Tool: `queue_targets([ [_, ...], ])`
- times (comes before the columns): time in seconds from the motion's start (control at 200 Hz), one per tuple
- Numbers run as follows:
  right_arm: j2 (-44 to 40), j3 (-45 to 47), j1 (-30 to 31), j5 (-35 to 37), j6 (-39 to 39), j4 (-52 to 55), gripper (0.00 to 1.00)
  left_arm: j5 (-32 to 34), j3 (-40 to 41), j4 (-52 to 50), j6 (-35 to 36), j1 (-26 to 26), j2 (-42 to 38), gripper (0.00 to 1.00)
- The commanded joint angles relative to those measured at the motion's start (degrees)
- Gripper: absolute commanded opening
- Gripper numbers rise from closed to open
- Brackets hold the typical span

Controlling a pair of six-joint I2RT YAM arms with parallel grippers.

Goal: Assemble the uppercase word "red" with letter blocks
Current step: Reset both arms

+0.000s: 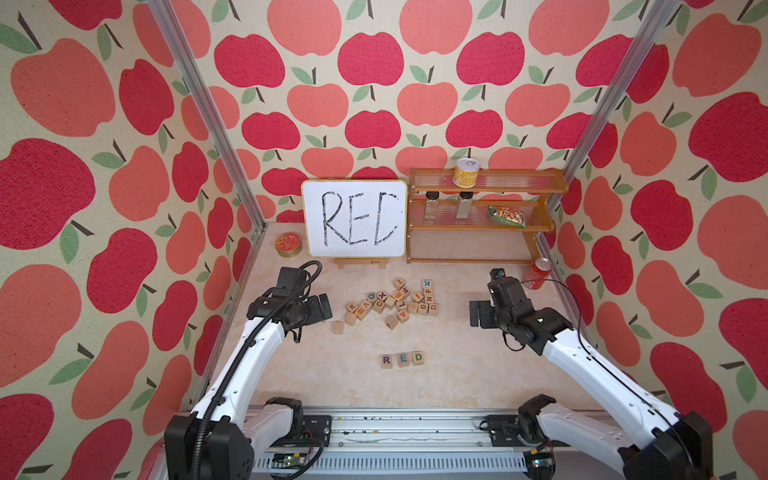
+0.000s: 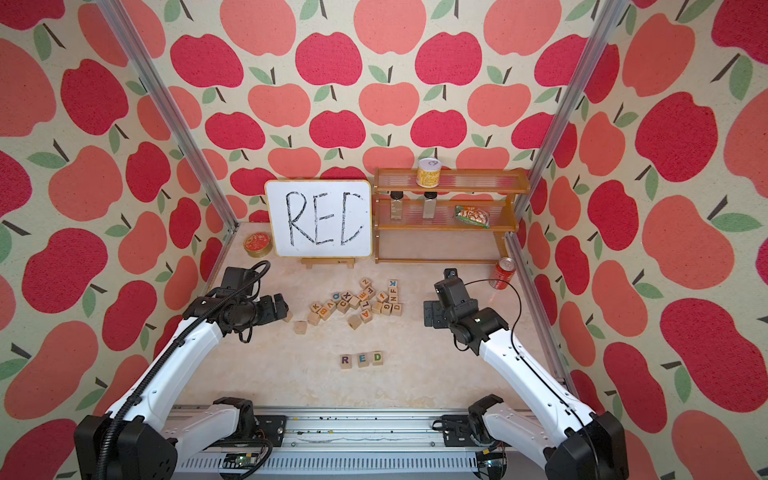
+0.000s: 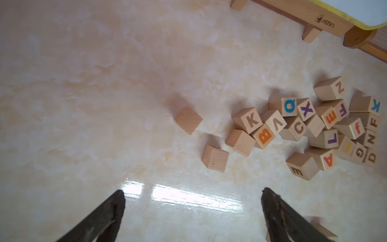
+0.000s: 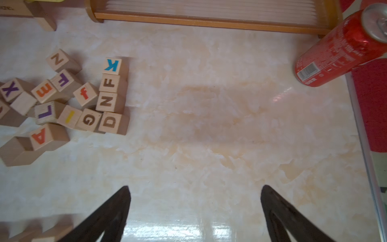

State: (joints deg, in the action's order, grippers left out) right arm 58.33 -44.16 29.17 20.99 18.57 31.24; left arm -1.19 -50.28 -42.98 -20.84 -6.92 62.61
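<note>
Three light-wood letter blocks stand in a row near the front middle of the table in both top views: a purple R, a blue E and a green D, side by side and reading RED. My left gripper hovers at the left of the block pile, open and empty, well behind the row. My right gripper hangs open and empty at the right of the pile. In the wrist views the left gripper and right gripper show only bare table between their fingers. The row shows only partly at the bottom edge of both wrist views.
A loose pile of letter blocks lies mid-table, with an orange-brown D at its right end and blank cubes at its left. Behind stand a whiteboard, a wooden shelf, a red can and a round tin.
</note>
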Motion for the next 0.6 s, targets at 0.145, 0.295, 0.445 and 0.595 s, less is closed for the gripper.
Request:
queue_targets([
  [0.145, 1.6, 9.1, -11.4, 2.8, -13.1, -26.0, 0.99, 4.8, 7.4, 16.3, 3.1, 9.0, -2.8, 0.99],
  [0.295, 4.5, 14.7, -16.2, 2.0, -16.2, -37.3, 0.99, 2.1, 11.4, 24.7, 4.6, 14.0, -1.7, 0.99],
  [0.445, 7.5, 20.1, -19.9, -0.3, -17.3, -51.6, 0.99, 3.1, 14.9, 33.7, 8.5, 16.1, -0.6, 0.99],
  [0.595, 14.0, 21.5, -21.1, -1.3, -19.4, -62.2, 0.99, 2.2, 21.3, 48.3, 9.1, 19.5, 2.9, 0.99],
])
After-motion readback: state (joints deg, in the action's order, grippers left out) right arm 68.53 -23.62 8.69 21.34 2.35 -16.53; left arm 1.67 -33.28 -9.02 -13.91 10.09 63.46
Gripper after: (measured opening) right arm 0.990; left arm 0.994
